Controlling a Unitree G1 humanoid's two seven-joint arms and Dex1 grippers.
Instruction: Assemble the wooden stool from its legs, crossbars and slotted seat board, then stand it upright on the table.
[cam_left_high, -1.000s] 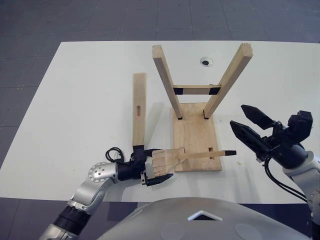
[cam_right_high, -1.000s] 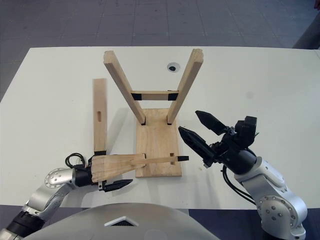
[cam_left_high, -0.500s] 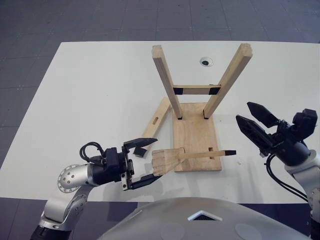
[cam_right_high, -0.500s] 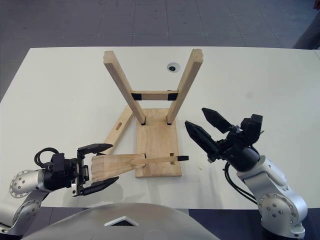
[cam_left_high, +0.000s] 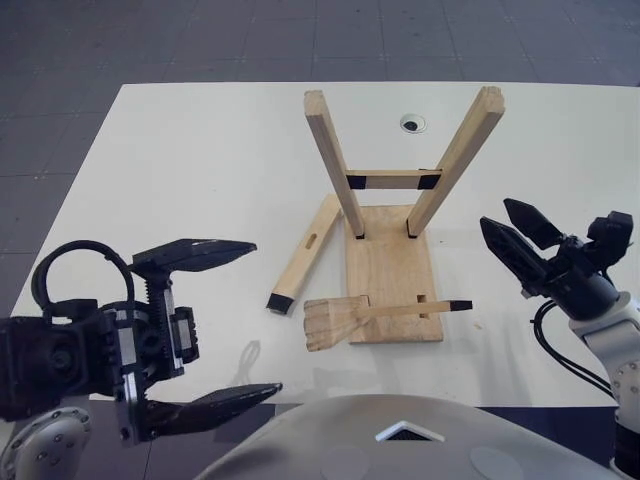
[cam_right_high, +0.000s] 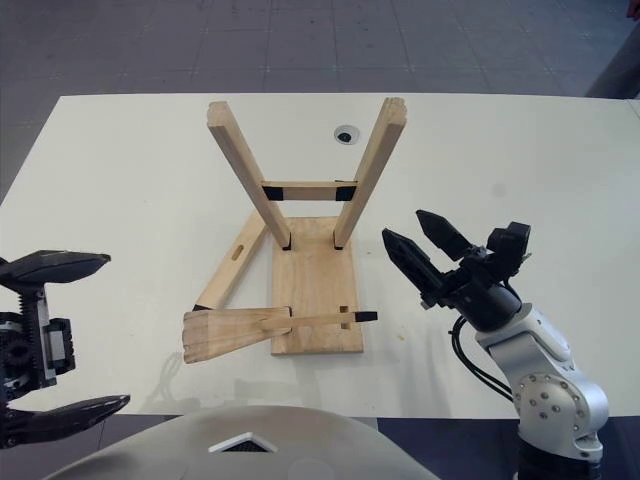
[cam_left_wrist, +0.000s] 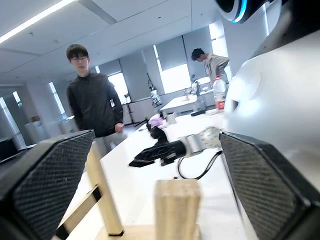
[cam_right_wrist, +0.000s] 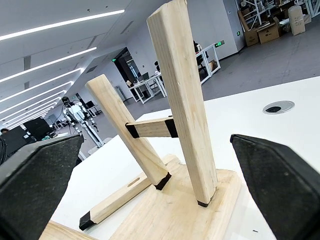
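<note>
The slotted seat board (cam_left_high: 392, 272) lies flat mid-table. Two legs (cam_left_high: 334, 160) (cam_left_high: 458, 158) stand upright in its far slots, joined by a crossbar (cam_left_high: 394, 180). A loose slotted leg (cam_left_high: 308, 250) lies slanted on the table, left of the board. Another leg with a thin crossbar (cam_left_high: 345, 318) stands upright in the board's near left slot. My left gripper (cam_left_high: 266, 316) hangs open above the table's near left, holding nothing. My right gripper (cam_left_high: 495, 213) stands open to the right of the board, empty. In the right wrist view the upright legs (cam_right_wrist: 182, 100) show between my open fingers (cam_right_wrist: 35, 185).
A round cable hole (cam_left_high: 411, 123) sits in the white table (cam_left_high: 180, 160) behind the stool parts. The table's left and far right are bare. In the left wrist view the near standing leg's top end (cam_left_wrist: 177, 207) is close ahead.
The loose leg swung from straight to slanted, its top now near the board. My left gripper opened, let go and drew back up toward the camera. My right gripper shifted slightly right.
</note>
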